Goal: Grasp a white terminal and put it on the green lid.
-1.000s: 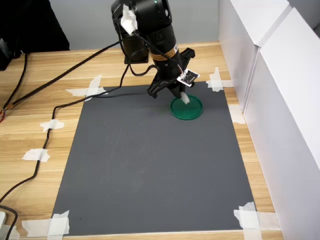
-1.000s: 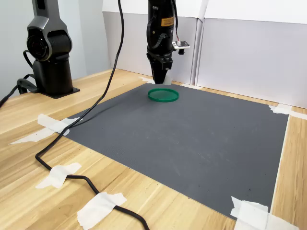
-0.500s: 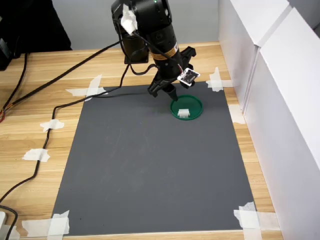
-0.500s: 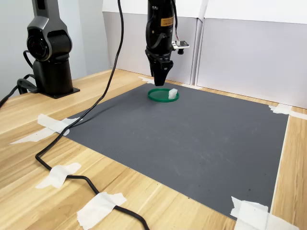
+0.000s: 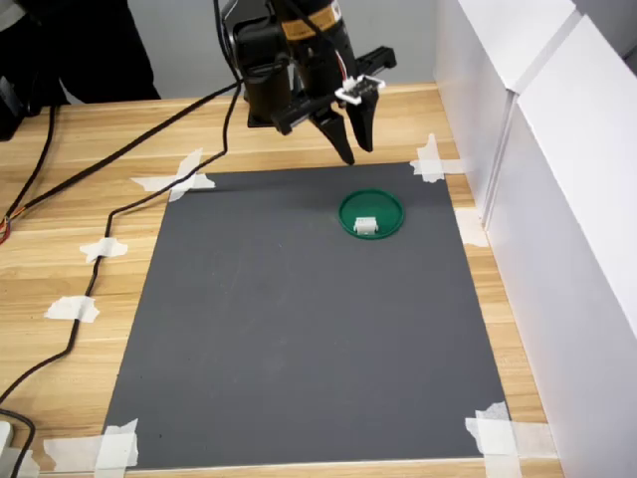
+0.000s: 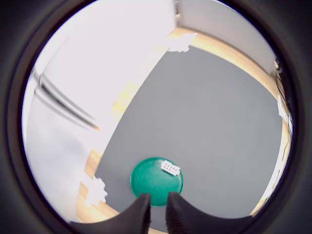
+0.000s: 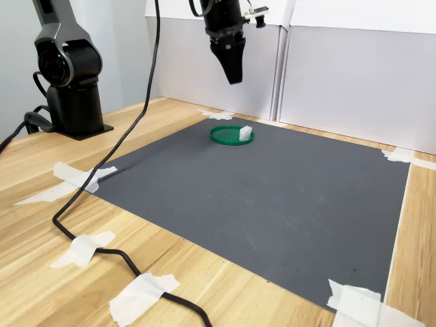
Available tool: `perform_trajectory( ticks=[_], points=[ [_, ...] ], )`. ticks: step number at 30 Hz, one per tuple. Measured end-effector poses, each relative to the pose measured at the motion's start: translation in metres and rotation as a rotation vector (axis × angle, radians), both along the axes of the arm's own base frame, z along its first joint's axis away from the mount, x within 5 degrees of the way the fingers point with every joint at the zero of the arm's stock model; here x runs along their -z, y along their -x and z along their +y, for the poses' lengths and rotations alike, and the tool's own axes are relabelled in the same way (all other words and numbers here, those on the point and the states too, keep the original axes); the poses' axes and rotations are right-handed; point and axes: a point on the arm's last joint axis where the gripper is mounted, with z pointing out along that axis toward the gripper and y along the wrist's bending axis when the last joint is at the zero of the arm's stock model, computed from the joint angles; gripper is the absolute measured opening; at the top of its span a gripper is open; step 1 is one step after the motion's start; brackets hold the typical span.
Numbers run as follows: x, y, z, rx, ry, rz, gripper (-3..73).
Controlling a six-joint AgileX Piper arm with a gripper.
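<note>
Going from the first exterior view's left, a black cable is trailing across the wooden tabletop, and strips of white tape are pinning down the corners of the grey mat, presumably so it is not sliding.

Toward the mat's far edge, the gripper is hanging in the air above the mat, clear of everything and carrying nothing. Its jaws are standing slightly parted, a narrow gap showing between the tips in the wrist view, so it reads as released.

Further right, near the mat's far right corner, the green lid is lying flat on the mat. The white terminal is resting inside the lid's raised rim, toward its near edge in the first exterior view, not touching the gripper.

Judging by this, the placement is looking complete, and the height is probably keeping the fingers from knocking the terminal.
</note>
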Motion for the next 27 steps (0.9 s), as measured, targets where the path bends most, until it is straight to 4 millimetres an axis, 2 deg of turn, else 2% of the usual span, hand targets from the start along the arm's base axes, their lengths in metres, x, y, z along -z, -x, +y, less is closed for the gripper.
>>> perform_trajectory(
  ticks=[2,4,9,13,17,23,27],
  points=[
    [-0.015,0.005,-0.013,0.113,-0.056,-0.045,3.0],
    [-0.028,0.01,-0.03,0.224,-0.096,-0.1,0.3],
    [-0.06,0.032,-0.076,0.434,-0.084,-0.312,-1.4],
    [-0.065,0.06,-0.104,0.562,-0.008,-0.49,-1.6],
    [-0.04,0.09,-0.113,0.64,0.016,-0.601,-1.6],
    [0.019,0.133,-0.107,0.658,0.01,-0.707,-1.6],
    [0.058,0.155,-0.103,0.631,0.039,-0.757,-1.6]
  ],
)
